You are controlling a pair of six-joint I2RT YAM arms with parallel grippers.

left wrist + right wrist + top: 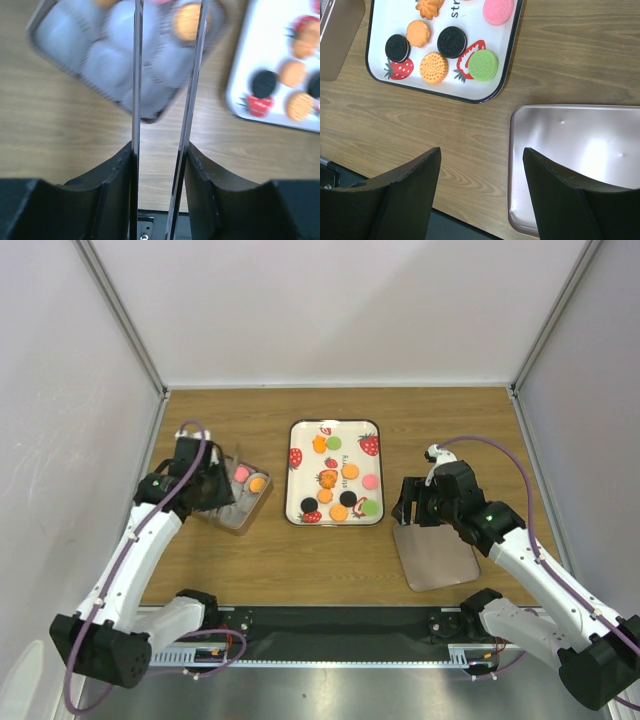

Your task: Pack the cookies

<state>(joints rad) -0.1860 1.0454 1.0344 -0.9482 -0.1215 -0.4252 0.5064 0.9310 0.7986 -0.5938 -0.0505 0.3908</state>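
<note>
Several cookies lie on a white strawberry-print tray (292, 485) in the middle of the table: orange (350, 471), green (334, 443), pink (370, 481) and black (309, 504). A grey compartment box (236, 520) at the left holds a pink cookie (242, 473) and an orange cookie (257, 483). My left gripper (207, 486) hovers over that box. Thin metal blades (136, 75) line its fingers, with an empty gap between them. My right gripper (481, 155) stands open over bare wood, just right of the tray's near right corner, beside a flat silver lid (580, 150).
White walls enclose the table on three sides. The lid (435, 555) lies at the front right under my right arm. The black base rail (330, 625) runs along the near edge. In the right wrist view black (452, 42), orange (433, 67) and green (483, 64) cookies are closest.
</note>
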